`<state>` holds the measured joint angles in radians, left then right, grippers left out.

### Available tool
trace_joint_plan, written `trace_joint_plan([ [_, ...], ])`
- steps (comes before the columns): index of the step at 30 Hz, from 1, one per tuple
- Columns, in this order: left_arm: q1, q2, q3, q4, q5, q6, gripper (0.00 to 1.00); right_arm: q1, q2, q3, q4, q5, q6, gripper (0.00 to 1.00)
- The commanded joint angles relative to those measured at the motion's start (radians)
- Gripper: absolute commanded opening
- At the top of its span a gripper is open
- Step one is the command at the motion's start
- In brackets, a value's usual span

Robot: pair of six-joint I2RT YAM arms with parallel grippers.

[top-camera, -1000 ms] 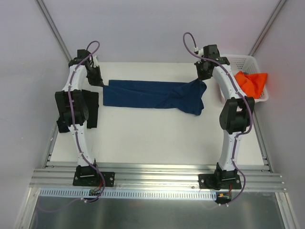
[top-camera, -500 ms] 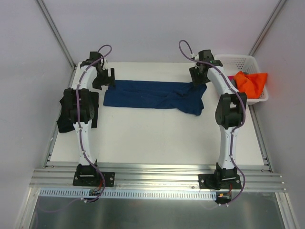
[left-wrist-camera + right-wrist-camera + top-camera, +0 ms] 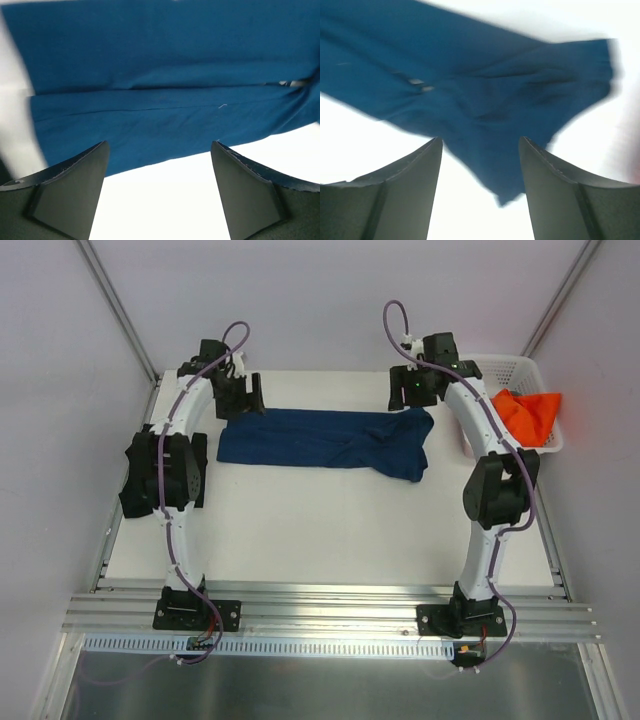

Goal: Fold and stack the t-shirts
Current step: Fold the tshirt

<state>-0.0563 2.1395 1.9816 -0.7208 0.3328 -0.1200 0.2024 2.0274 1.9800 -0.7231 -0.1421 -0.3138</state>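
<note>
A navy blue t-shirt (image 3: 320,440), folded into a long strip, lies flat across the back of the table, its right end bunched. My left gripper (image 3: 243,400) hovers open just behind the strip's left end. In the left wrist view the navy t-shirt (image 3: 165,75) lies beyond the left gripper (image 3: 159,145), with bare table between its fingers. My right gripper (image 3: 408,392) hovers open over the right end. In the right wrist view a corner of the navy t-shirt (image 3: 485,95) shows below the right gripper (image 3: 480,140), untouched. An orange t-shirt (image 3: 530,412) sits in the basket.
The white lattice basket (image 3: 510,365) stands at the back right corner, beside the right arm. A black cloth (image 3: 196,465) lies at the table's left edge, partly hidden by the left arm. Grey walls close in the back and sides.
Both grippers have opened and let go of the navy t-shirt's ends, then lifted and drawn back a little. The t-shirt now rests flat on the table.
</note>
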Motion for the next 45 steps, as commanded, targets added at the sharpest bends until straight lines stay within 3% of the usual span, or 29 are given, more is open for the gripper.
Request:
trace_joint_plan([
  [1,-0.022,0.065,0.016,-0.016,0.072,-0.01,0.83,0.023,0.023,-0.026,-0.018,-0.295,0.163,0.66],
  [6,-0.048,0.077,-0.021,-0.016,0.072,0.0,0.82,0.038,0.114,-0.02,0.033,-0.481,0.286,0.65],
  [17,-0.073,0.068,-0.059,-0.019,0.054,0.014,0.82,0.045,0.221,0.011,0.04,-0.504,0.311,0.65],
  [33,-0.097,0.06,-0.093,-0.022,0.061,-0.007,0.82,0.029,0.352,0.201,-0.007,-0.222,0.156,0.65],
  [45,-0.114,0.014,-0.153,-0.022,0.064,-0.012,0.82,0.061,0.347,0.364,0.079,-0.037,0.012,0.66],
])
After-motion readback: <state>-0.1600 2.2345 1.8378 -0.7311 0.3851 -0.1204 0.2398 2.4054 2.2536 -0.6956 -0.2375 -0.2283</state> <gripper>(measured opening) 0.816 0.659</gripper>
